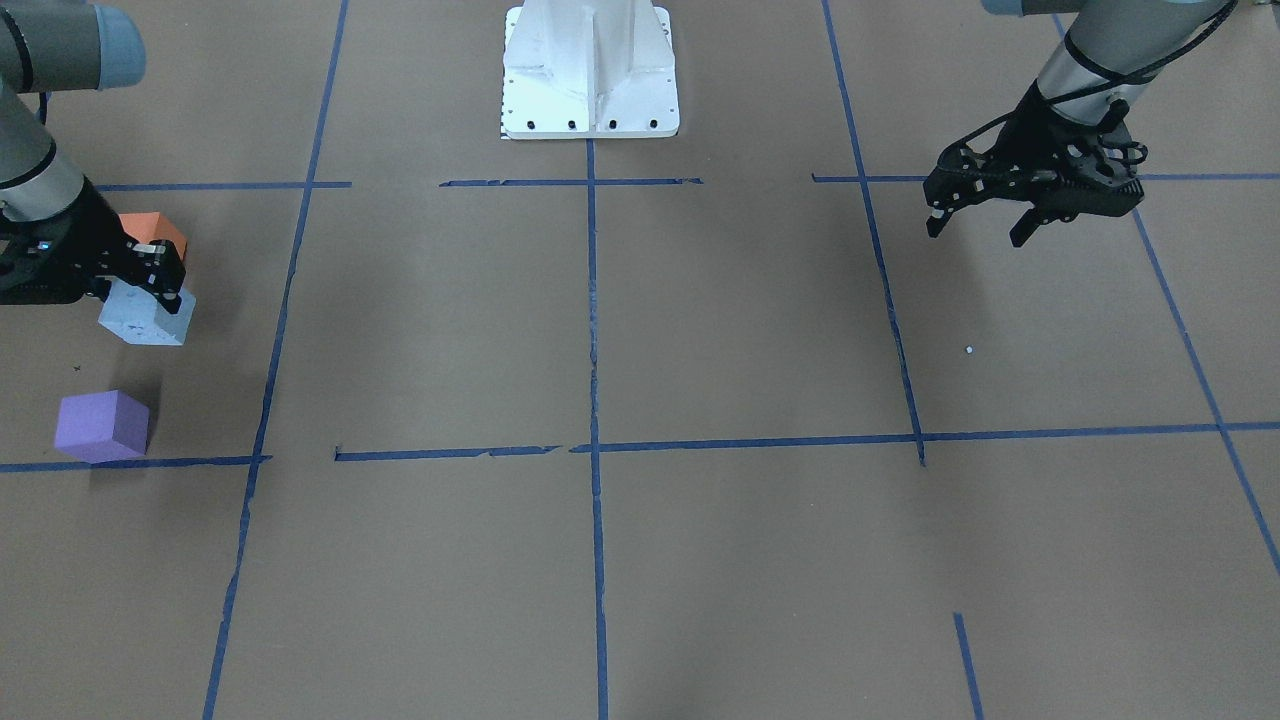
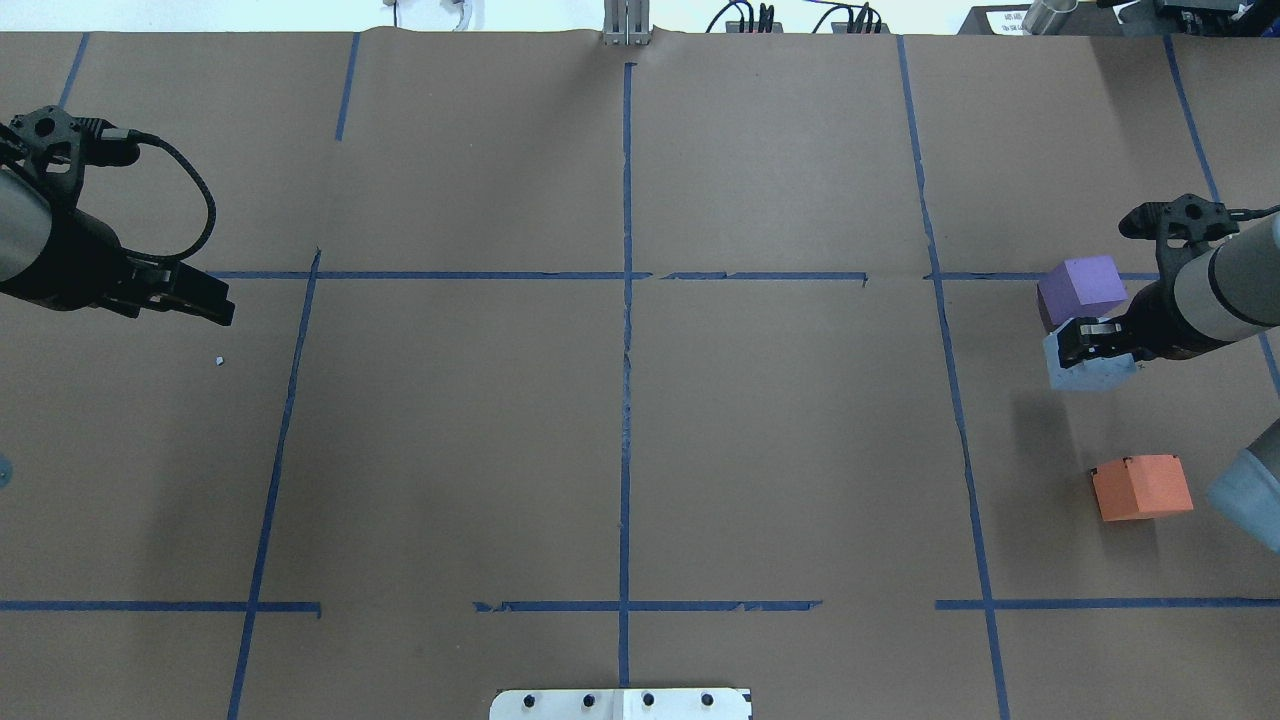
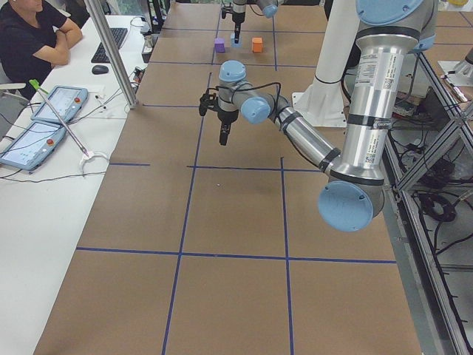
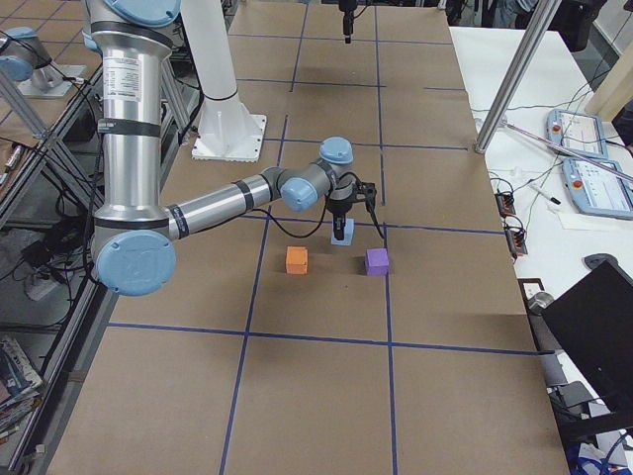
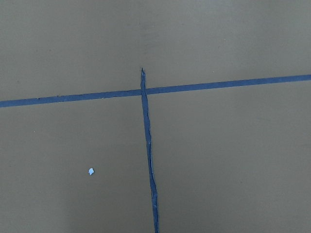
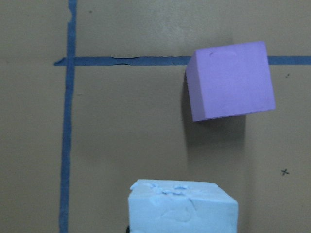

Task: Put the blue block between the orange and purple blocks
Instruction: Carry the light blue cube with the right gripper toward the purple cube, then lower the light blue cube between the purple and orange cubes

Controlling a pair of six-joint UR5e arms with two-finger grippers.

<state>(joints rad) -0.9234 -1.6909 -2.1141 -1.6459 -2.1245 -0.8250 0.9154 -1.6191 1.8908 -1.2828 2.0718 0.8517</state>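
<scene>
My right gripper (image 1: 150, 288) is shut on the light blue block (image 1: 145, 318), holding it low over the table between the orange block (image 1: 155, 230) and the purple block (image 1: 102, 425). In the overhead view the blue block (image 2: 1085, 368) sits just below the purple block (image 2: 1082, 287), nearer to it than to the orange block (image 2: 1140, 487). The right wrist view shows the blue block (image 6: 182, 206) close up and the purple block (image 6: 231, 80) beyond it. The blue block does not touch the table. My left gripper (image 1: 980, 222) is open and empty, far off on the other side.
The white robot base (image 1: 590, 70) stands at the table's middle edge. Blue tape lines (image 1: 593, 400) cross the brown paper. A small white speck (image 1: 968, 350) lies near my left gripper. A seated person (image 3: 29, 33) and tablets (image 3: 59, 103) are at the side table.
</scene>
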